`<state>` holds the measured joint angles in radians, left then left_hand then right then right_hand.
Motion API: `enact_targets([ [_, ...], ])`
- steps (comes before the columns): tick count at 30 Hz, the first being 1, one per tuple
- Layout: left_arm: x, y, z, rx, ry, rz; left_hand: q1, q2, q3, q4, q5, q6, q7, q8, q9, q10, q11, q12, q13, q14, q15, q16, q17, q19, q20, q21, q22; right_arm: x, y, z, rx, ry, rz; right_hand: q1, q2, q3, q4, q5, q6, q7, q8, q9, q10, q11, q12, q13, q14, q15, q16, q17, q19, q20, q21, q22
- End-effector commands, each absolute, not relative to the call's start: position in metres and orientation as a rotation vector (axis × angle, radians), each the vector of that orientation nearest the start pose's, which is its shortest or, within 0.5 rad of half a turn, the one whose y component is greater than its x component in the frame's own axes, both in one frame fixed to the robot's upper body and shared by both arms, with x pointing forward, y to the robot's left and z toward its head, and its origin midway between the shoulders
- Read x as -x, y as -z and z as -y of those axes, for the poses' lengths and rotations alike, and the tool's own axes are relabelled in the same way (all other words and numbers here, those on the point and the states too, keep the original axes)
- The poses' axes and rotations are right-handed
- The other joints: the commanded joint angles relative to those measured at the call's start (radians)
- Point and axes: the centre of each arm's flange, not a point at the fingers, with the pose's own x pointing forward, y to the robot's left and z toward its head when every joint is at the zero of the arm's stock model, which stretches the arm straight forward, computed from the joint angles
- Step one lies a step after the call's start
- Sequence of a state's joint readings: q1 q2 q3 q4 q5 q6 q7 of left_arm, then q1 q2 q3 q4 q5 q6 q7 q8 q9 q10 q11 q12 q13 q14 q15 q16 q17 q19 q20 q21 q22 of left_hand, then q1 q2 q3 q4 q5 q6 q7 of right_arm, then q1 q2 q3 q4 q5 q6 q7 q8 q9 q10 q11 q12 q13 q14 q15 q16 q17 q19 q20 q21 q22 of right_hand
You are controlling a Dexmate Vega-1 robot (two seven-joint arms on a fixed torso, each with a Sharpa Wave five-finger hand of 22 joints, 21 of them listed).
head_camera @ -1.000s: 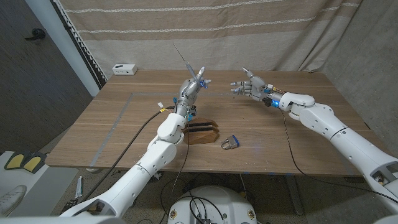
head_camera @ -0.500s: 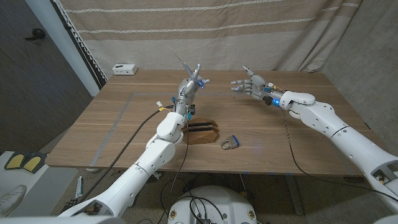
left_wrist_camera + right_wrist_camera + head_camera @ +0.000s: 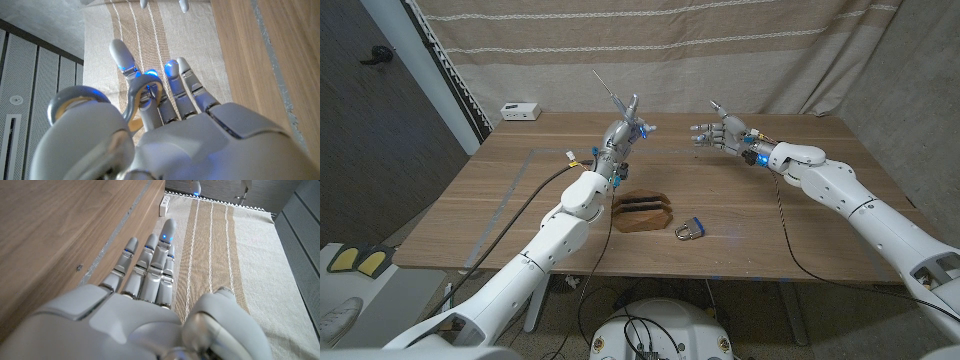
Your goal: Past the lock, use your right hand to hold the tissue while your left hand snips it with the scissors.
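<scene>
Head view shows the left hand raised above the far part of the table, grasping the scissors; their blades point up and away. Its fingers pass through the scissors' handle loops. The right hand is raised across from it, fingers spread and grasping nothing. Nearer the robot, a lock lies just beside a wooden holder. I cannot make out any tissue.

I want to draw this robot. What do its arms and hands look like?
Both arms are smooth white and pale grey shells with rounded joints. The left hand and right hand are silvery grey, with jointed fingers and small blue lights glowing along them. Thin black cables run beside each arm, and little coloured wires show at the wrists.
</scene>
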<state>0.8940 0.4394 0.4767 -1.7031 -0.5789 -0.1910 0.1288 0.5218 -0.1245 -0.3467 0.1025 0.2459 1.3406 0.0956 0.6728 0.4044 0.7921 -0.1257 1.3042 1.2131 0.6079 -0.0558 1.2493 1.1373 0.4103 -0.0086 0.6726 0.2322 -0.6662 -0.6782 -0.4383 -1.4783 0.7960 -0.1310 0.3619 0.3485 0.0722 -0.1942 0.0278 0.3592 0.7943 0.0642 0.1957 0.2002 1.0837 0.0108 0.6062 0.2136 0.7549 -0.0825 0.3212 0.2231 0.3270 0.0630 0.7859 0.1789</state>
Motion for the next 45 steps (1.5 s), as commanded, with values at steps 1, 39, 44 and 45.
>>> enact_targets([
  [1,-0.572,-0.035,-0.154,0.01,0.445,0.695,-0.112,-0.08,-0.023,0.019,-0.015,-0.065,0.082,-0.006,0.009,-0.033,0.011,0.279,0.037,-0.026,-0.086,-0.022,-0.019,-0.012,0.008,-0.012,0.002,-0.637,-0.06,0.251,0.122,-0.635,0.42,-0.009,-0.003,-0.007,-0.002,0.006,-0.005,-0.001,-0.002,0.001,-0.011,0.0,-0.005,0.0,-0.005,-0.016,-0.006,-0.001,0.002,0.004,-0.005,0.004],
  [39,-0.554,-0.036,-0.172,-0.081,0.422,0.698,-0.236,-0.072,-0.015,-0.016,-0.046,-0.128,0.078,-0.037,0.032,-0.141,0.032,0.281,0.032,-0.094,-0.064,-0.082,-0.069,-0.039,0.027,-0.07,-0.008,-0.633,-0.052,0.263,0.129,-0.597,0.415,-0.018,-0.004,-0.014,-0.003,0.01,-0.034,-0.005,-0.003,0.001,-0.026,-0.001,-0.018,0.006,-0.028,-0.005,-0.017,-0.003,-0.003,0.012,-0.025,0.005],
  [44,-0.555,-0.037,-0.171,-0.083,0.427,0.697,-0.236,-0.071,-0.014,-0.024,-0.043,-0.124,0.077,-0.038,0.03,-0.14,0.031,0.28,0.033,-0.092,-0.064,-0.082,-0.072,-0.037,0.026,-0.072,-0.006,-0.632,-0.051,0.264,0.132,-0.59,0.421,-0.017,-0.003,-0.014,-0.004,0.012,-0.037,-0.006,-0.002,0.001,-0.03,-0.002,-0.019,0.008,-0.033,-0.005,-0.019,-0.003,-0.002,0.012,-0.028,0.005],
  [45,-0.555,-0.037,-0.171,-0.081,0.431,0.698,-0.236,-0.071,-0.014,-0.026,-0.042,-0.123,0.078,-0.039,0.029,-0.137,0.032,0.281,0.032,-0.09,-0.061,-0.081,-0.071,-0.037,0.026,-0.072,-0.006,-0.632,-0.051,0.264,0.132,-0.587,0.422,-0.016,-0.003,-0.014,-0.005,0.012,-0.037,-0.006,-0.002,0.001,-0.032,-0.003,-0.02,0.008,-0.035,-0.005,-0.02,-0.003,-0.002,0.012,-0.028,0.005],
])
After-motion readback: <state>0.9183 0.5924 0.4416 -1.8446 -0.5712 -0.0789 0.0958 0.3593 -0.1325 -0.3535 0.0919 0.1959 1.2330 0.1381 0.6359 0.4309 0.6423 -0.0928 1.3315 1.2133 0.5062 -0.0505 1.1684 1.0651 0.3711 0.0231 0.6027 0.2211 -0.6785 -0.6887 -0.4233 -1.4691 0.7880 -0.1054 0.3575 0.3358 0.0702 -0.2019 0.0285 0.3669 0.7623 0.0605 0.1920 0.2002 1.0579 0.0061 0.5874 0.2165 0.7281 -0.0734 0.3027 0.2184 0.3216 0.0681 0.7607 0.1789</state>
